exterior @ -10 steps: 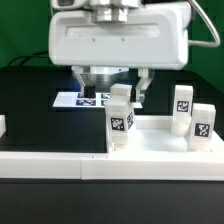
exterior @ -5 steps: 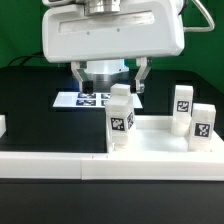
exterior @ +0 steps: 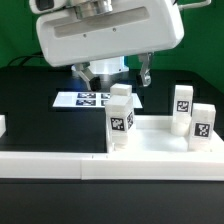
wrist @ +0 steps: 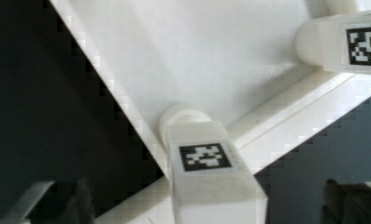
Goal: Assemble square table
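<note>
The white square tabletop [exterior: 152, 141] lies flat at the front of the exterior view, and its broad face fills the wrist view [wrist: 182, 60]. Four short white tagged legs stand upright by it: two in the middle [exterior: 120, 118], one behind the other, two towards the exterior view's right [exterior: 183, 100] [exterior: 202, 125]. The wrist view shows a middle leg [wrist: 207, 150] and one more leg [wrist: 351, 40]. My gripper [exterior: 112, 74] hangs open and empty above and behind the front middle leg, touching nothing. In the wrist view my gripper [wrist: 203, 205] has its dark fingertips [wrist: 57, 200] far apart on either side of a middle leg.
The marker board [exterior: 82, 100] lies flat on the black table behind the legs. A long low white wall strip [exterior: 50, 166] runs along the front. A small white piece [exterior: 2, 125] shows at the exterior view's left edge. A green backdrop stands behind.
My gripper has risen and drifted a little to the exterior view's right, staying open. The legs and tabletop have not moved.
</note>
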You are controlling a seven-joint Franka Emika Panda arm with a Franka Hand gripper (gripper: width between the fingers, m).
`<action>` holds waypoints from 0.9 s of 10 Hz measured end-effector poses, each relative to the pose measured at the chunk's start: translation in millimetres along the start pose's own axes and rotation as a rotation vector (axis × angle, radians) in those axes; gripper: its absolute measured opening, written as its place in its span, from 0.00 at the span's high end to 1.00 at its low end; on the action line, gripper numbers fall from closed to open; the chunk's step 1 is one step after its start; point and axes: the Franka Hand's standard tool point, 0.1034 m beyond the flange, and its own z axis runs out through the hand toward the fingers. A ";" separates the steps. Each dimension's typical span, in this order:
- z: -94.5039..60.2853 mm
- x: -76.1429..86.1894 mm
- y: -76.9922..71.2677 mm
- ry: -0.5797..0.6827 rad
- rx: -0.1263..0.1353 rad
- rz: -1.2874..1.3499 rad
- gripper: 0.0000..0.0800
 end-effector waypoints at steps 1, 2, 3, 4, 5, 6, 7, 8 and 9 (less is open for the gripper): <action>11.4 0.1 0.4 -0.007 -0.047 0.004 0.19; 22.5 0.0 1.0 0.007 -0.104 -0.007 0.19; 26.0 2.8 2.0 0.013 -0.126 -0.009 0.19; 28.4 9.1 0.3 0.022 -0.144 0.001 0.19; 33.1 12.7 -3.6 0.027 -0.151 0.009 0.19; 35.8 12.6 -3.7 0.026 -0.155 0.010 0.19; 36.9 12.0 -4.9 0.029 -0.164 0.018 0.19; 37.5 11.4 -7.1 0.034 -0.174 0.015 0.19; 37.2 12.0 -6.0 0.035 -0.174 0.017 0.19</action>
